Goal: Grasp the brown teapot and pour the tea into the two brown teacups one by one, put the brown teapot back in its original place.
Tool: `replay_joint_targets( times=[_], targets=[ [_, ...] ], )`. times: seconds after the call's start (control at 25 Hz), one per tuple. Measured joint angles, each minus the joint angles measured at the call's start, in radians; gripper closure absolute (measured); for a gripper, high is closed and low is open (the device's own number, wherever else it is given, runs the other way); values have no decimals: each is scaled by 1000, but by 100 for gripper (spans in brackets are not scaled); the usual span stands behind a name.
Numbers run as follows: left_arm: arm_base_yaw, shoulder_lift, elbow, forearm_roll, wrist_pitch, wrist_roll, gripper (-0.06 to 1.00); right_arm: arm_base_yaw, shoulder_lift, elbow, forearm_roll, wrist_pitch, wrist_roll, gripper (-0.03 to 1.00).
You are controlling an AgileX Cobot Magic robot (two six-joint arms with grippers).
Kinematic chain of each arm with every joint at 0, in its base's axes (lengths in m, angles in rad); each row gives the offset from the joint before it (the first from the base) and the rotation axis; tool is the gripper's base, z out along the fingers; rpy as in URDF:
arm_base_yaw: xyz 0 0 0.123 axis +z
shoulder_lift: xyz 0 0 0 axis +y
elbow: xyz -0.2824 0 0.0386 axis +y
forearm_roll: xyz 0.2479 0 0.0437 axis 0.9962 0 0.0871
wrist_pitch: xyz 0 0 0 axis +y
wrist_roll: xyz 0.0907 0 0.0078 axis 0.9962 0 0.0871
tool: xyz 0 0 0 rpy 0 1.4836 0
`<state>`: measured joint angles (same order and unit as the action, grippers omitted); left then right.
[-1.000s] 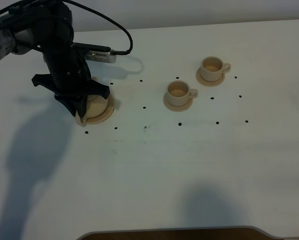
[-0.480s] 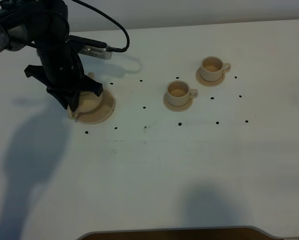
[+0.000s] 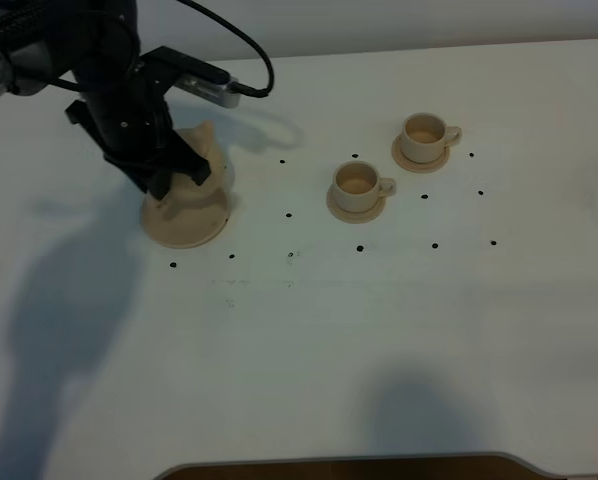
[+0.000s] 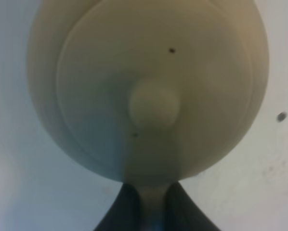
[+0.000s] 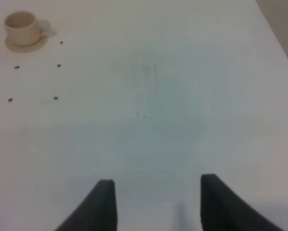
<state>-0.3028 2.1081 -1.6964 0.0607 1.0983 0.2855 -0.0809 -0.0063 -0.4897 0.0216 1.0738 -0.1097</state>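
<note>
Wide bare table [image 3: 399, 340] runs back from the near edge. Right gripper [image 5: 157, 185] has jaws apart, empty, over bare top. At left sits the large saucer [image 3: 184, 230], with the brown teapot [image 3: 211, 158] over it, contact unclear. Left gripper [image 4: 151, 219] is clamped on its handle. Nearer teacup [image 3: 357, 185] and farther teacup [image 3: 424, 133] stand right, well apart from the pot, short of the far edge.

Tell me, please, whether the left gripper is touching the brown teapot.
Touching: the left wrist view shows the left gripper shut on the handle of the brown teapot.
</note>
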Motion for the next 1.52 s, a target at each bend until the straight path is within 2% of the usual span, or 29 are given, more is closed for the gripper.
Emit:
replay_joint_targets(
  times=[0.28, 0.92, 1.36, 1.52],
  targets=[
    [-69, 0, -107, -4, -83, 28, 81, 0, 0, 0, 0, 0, 0, 57],
    [-182, 253, -506, -24, -68, 46, 81, 0, 0, 0, 0, 0, 0, 57],
    [-225, 293, -529, -24, -246, 207, 81, 0, 0, 0, 0, 0, 0, 57],
    [-230, 300, -529, -23, -262, 263, 81, 0, 0, 0, 0, 0, 0, 57]
  ],
)
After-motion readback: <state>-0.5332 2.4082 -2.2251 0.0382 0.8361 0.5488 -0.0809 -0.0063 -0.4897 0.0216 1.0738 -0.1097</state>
